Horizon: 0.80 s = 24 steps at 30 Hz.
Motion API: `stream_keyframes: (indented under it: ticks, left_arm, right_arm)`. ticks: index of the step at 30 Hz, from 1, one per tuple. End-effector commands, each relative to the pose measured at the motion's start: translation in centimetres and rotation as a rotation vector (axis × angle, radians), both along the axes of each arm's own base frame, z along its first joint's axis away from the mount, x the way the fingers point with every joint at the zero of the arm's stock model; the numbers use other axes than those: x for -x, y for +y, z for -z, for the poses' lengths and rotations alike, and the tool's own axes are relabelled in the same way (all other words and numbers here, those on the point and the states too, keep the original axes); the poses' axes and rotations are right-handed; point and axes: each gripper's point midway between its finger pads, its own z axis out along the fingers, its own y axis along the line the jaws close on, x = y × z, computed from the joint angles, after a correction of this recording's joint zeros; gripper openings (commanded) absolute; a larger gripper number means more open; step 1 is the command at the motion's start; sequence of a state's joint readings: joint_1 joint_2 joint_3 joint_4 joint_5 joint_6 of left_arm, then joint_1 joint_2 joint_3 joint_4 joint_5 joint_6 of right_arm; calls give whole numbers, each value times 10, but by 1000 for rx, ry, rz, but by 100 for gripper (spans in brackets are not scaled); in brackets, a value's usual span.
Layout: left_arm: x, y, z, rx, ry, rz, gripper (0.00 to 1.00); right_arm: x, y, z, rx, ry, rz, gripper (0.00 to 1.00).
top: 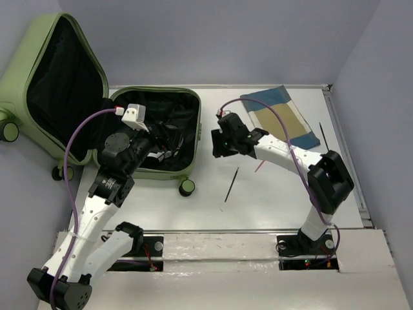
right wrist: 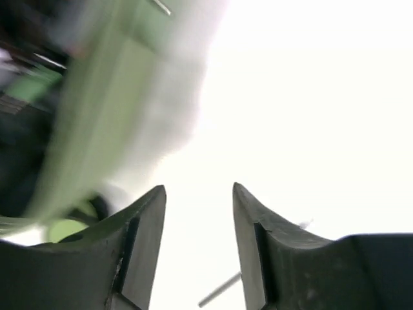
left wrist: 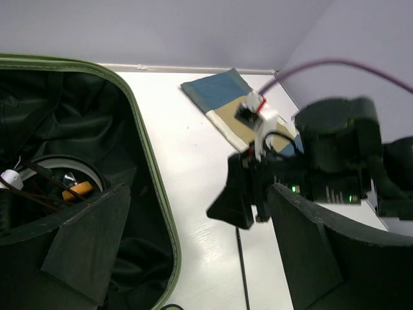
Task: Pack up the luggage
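Note:
The pale green luggage [top: 184, 169] lies open at the left of the table, with its lid [top: 29, 71] leaning up and its black lining showing. My left gripper [top: 169, 143] hangs over the right part of the open base, open and empty. In the left wrist view [left wrist: 197, 190] its fingers [left wrist: 90, 239] straddle the green rim [left wrist: 151, 174]. Inside lie dark cables, a white knob [left wrist: 10, 179] and an orange piece [left wrist: 80, 188]. My right gripper [top: 218, 143] is open and empty just right of the suitcase, low over the table [right wrist: 199, 187].
A folded blue-and-tan cloth [top: 277, 113] lies at the back right and also shows in the left wrist view [left wrist: 222, 106]. A thin black stick [top: 231, 184] lies on the white table in front of the right gripper. Another stick [top: 322, 135] lies by the right wall. A caster wheel [top: 187, 187] juts out.

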<state>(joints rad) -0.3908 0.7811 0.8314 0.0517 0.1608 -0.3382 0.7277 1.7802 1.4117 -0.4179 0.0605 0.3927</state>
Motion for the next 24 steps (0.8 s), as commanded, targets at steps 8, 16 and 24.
stream_keyframes:
  ticks: [8, 16, 24]
  left_arm:
    - [5, -4, -26, 31, -79, 31, 99]
    - [7, -6, -28, 36, -87, 45, 99]
    - [8, -6, -29, 34, -88, 50, 99]
  right_arm:
    - [51, -66, 75, 144, 135, 174, 55]
    - [66, -73, 99, 173, 207, 186, 45]
    - [73, -77, 116, 203, 247, 190, 33]
